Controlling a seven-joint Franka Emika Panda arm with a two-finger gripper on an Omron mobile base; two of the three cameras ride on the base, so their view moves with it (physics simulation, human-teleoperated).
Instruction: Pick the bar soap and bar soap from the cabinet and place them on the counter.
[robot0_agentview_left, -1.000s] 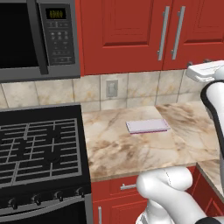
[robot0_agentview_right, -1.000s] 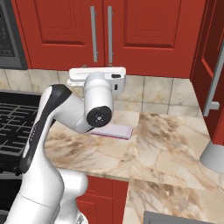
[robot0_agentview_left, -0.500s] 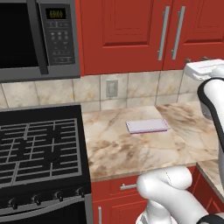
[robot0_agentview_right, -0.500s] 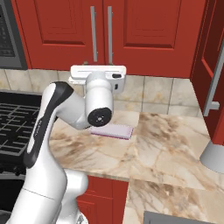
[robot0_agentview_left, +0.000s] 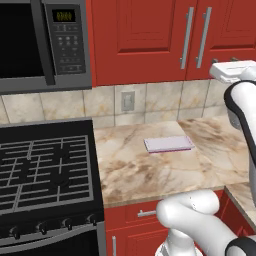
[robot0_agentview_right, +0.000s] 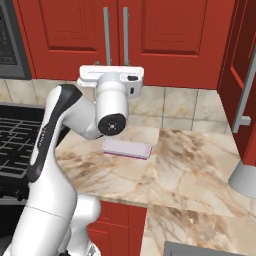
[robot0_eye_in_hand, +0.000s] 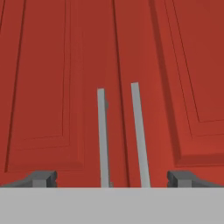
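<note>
Now the hand (robot0_eye_in_hand: 112, 179) has risen a little toward the shut cabinet (robot0_agentview_right: 150, 40), fingers spread wide and holding nothing, facing its two handles (robot0_eye_in_hand: 120, 135). The soaps are probably inside, behind the doors. Below, the surface (robot0_agentview_right: 190, 165) holds a lavender pad (robot0_agentview_right: 126, 148).

A rendered home kitchen is showing here. Glossy red cabinet (robot0_agentview_left: 150, 40) doors with long silver handles (robot0_eye_in_hand: 103, 135) are hanging above a beige marbled stone worktop (robot0_agentview_left: 140, 170). A black gas stove (robot0_agentview_left: 45, 170) is sitting beside it, under a microwave (robot0_agentview_left: 40, 45). A tiled backsplash with a wall outlet (robot0_agentview_left: 128, 101) is running behind.
</note>
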